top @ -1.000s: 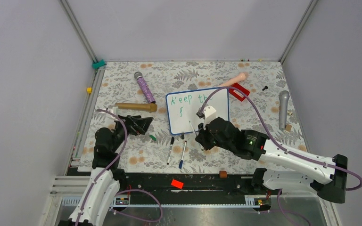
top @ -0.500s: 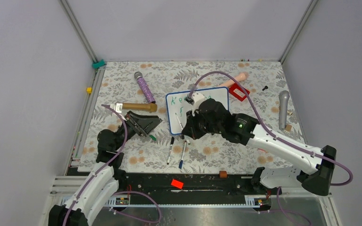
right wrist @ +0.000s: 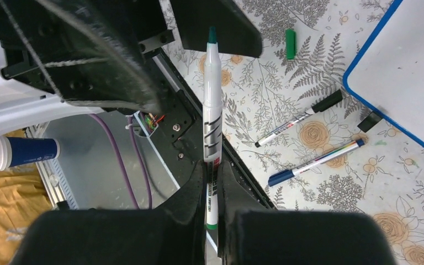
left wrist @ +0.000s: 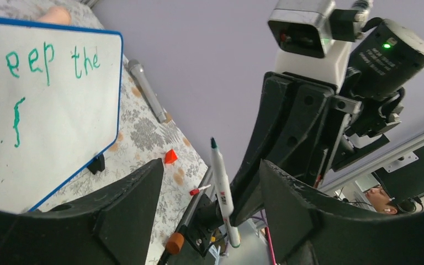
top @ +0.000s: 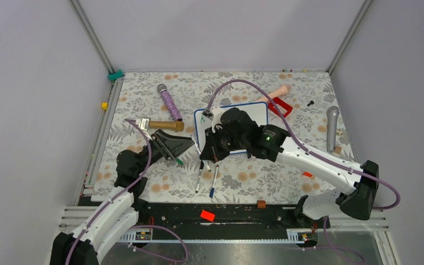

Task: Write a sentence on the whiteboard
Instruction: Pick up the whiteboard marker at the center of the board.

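Floral tabletop (top: 143, 94): only "Keep the f" is written on the whiteboard (left wrist: 61, 110), while the marker (right wrist: 212, 99) is pinched by the right gripper (right wrist: 212, 182) between the parted, empty jaws of the left gripper (left wrist: 210, 165).

right arm: shifted a little left across the board (top: 258, 115), from the middle of its near edge to over its left edge
right gripper (top: 205, 156): now just off the board's left edge
marker (right wrist: 212, 110): carried along, green tip now seen between the left gripper's fingers
left gripper (top: 179, 145): reached further in from the table's near edge; jaws narrower
writing (left wrist: 43, 59): from above, now covered by the right arm
orange bit (top: 307, 174): uncovered
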`<state>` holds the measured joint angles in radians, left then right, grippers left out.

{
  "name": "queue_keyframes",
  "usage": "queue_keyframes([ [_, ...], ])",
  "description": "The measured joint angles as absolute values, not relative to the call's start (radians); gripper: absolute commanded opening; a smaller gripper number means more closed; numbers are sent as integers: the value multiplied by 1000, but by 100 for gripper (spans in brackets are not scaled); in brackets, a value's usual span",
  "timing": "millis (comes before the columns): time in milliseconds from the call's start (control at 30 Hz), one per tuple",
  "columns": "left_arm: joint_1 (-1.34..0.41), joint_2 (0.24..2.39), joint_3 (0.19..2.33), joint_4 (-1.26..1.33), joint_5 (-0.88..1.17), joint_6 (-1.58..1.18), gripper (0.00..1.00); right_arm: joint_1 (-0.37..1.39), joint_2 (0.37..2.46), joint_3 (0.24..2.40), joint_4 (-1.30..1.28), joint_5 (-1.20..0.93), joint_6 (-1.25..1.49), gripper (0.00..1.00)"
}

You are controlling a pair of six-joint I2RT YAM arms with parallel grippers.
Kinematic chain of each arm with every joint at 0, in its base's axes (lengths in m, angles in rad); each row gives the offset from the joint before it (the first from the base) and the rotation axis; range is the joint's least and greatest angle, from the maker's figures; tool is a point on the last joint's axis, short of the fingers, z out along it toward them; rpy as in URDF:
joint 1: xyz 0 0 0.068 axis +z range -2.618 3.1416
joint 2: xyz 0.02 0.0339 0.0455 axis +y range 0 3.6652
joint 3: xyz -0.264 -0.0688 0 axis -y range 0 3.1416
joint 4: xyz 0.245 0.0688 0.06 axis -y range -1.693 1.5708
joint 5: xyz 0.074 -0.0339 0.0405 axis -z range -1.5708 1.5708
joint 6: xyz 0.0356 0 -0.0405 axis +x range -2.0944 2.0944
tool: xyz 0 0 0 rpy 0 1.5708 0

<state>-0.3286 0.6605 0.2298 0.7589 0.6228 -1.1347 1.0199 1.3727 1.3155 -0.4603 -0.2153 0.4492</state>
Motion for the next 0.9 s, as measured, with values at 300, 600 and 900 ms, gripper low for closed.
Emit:
queue_keyframes([
  [300, -345, 772, 255, 794, 660, -1173, 24, 1019, 1390, 1324, -461, -263, 454, 0],
  [600, -375, 787, 264, 839, 675, -1199, 0, 1016, 1420, 1339, -472, -282, 447, 0],
  [900, -381, 737, 244, 834, 606, -1245, 0, 1016, 1412, 1345, -459, -276, 456, 50],
])
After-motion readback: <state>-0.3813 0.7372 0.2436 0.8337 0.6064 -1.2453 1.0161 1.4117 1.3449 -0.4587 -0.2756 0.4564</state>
